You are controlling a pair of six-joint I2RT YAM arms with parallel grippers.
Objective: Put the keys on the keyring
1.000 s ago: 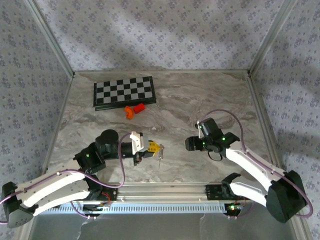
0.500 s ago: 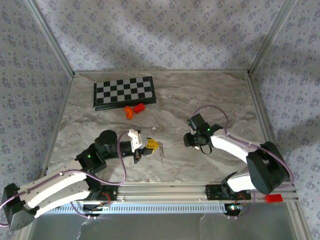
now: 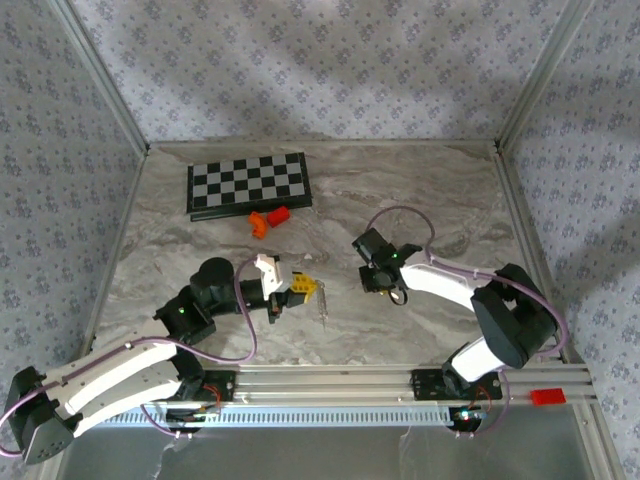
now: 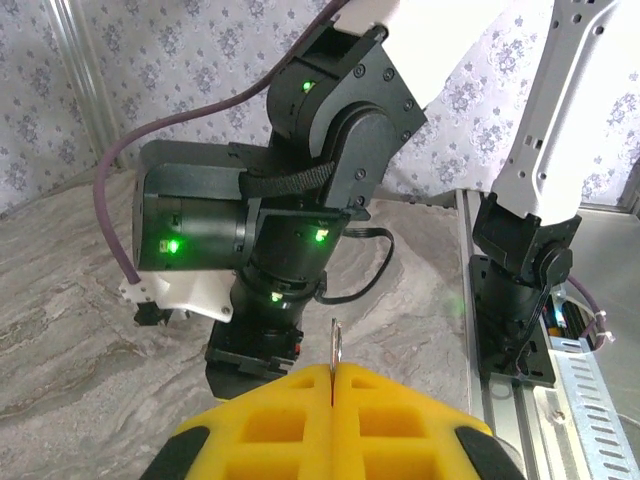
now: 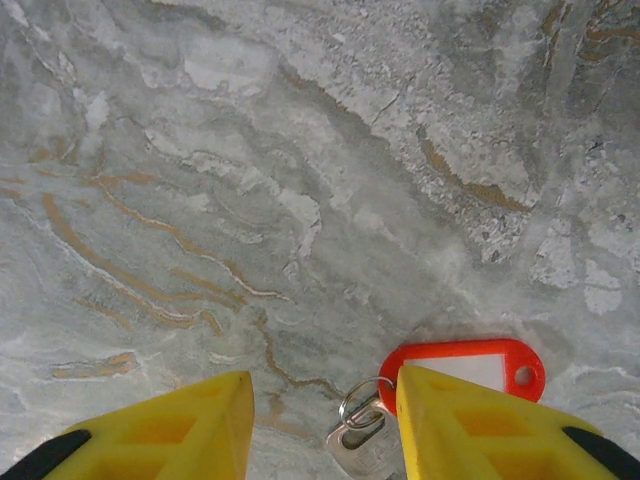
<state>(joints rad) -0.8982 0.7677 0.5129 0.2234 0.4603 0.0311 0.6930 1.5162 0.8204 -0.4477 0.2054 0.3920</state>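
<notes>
Two yellow left fingers [image 4: 345,385] are pressed together on a thin silver metal ring [image 4: 333,345] that sticks up from their seam. The yellow right fingers [image 5: 450,415] stand apart just above the grey marbled table [image 5: 200,150], straddling the silver wire ring [image 5: 358,398] of the red oblong plastic tag [image 5: 470,362], which lies flat slightly right of the table's middle, toward its near edge.

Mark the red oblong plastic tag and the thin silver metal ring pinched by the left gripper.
Red oblong plastic tag [image 5: 470,365]: right wrist view, white label.
Thin silver metal ring [image 4: 334,347]: left wrist view, edge.
</notes>
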